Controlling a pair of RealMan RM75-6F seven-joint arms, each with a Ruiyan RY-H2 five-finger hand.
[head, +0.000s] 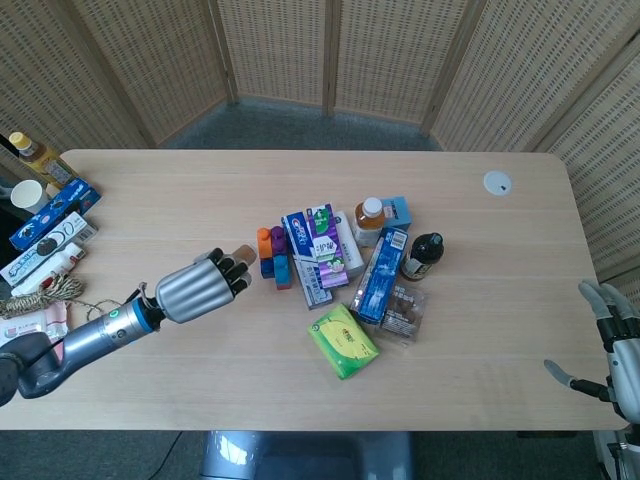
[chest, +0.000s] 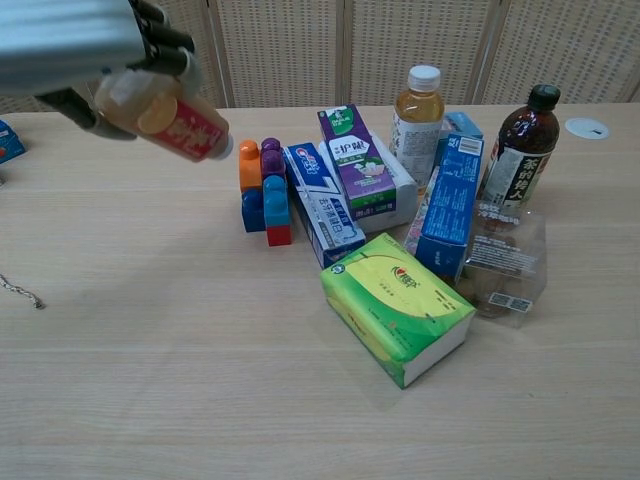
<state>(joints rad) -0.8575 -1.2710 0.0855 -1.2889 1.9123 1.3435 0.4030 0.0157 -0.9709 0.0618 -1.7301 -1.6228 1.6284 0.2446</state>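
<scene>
Staged test space, not a home: woven folding screens (head: 330, 50) close in behind the pale wood surface (head: 300, 390), grey carpet (head: 300, 125) between them.

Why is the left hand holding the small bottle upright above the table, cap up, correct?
Not upright. The left hand does hold the small bottle above the table, but the chest view shows the bottle tipped well over, its base end pointing down and to the right, toward the toy blocks.
</scene>
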